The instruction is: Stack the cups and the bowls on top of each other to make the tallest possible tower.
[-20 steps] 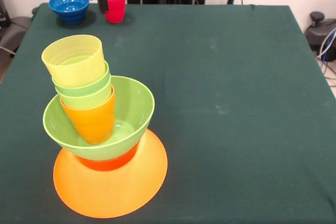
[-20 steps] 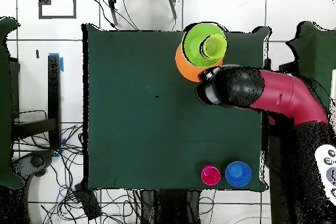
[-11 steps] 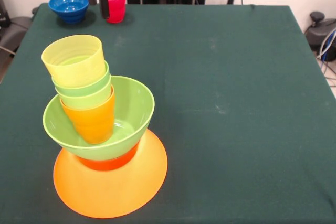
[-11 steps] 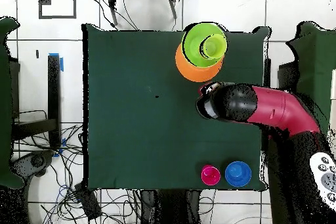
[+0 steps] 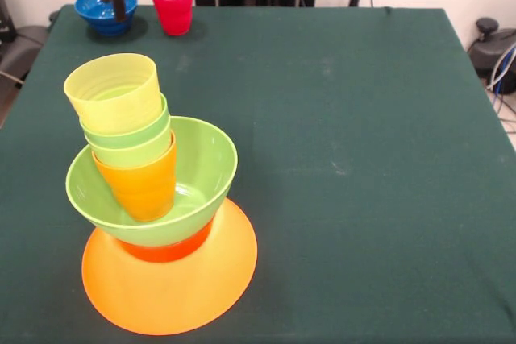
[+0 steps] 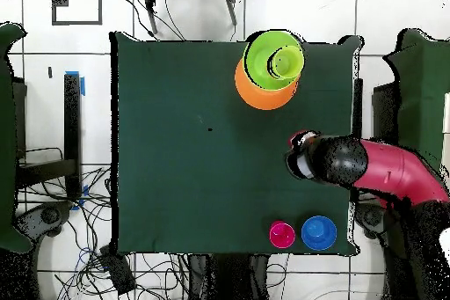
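The tower (image 5: 153,199) of nested cups in a lime green bowl (image 5: 197,179) stands on the large orange bowl (image 5: 173,292) near the table's (image 5: 347,118) edge. The gripper (image 5: 113,2), open and empty, hangs before the blue bowl (image 5: 93,10), beside the red cup (image 5: 173,6).

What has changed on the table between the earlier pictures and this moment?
Only the arm moved. In the front view the end effector shifted from in front of the red cup leftward to in front of the blue bowl. Overhead, the arm drew away from the tower toward the table's edge. It took hold of nothing. The tower, red cup and blue bowl stayed in place.
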`<action>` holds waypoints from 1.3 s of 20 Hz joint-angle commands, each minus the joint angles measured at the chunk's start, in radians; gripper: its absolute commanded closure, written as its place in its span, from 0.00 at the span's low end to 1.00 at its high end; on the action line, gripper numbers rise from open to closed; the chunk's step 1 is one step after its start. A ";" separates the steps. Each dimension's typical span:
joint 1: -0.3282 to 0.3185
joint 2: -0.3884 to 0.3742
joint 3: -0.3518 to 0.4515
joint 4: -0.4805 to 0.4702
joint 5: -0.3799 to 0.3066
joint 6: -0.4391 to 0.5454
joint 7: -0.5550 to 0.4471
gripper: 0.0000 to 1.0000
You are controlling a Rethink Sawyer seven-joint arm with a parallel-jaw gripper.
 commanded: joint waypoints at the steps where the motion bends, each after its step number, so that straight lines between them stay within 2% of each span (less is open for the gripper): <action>1: -0.033 0.072 0.017 0.096 -0.095 -0.070 -0.195 0.00; 15: -0.082 0.179 0.026 0.117 -0.171 -0.181 -0.148 0.00; 26: -0.110 0.161 0.024 0.119 -0.178 -0.126 -0.191 0.00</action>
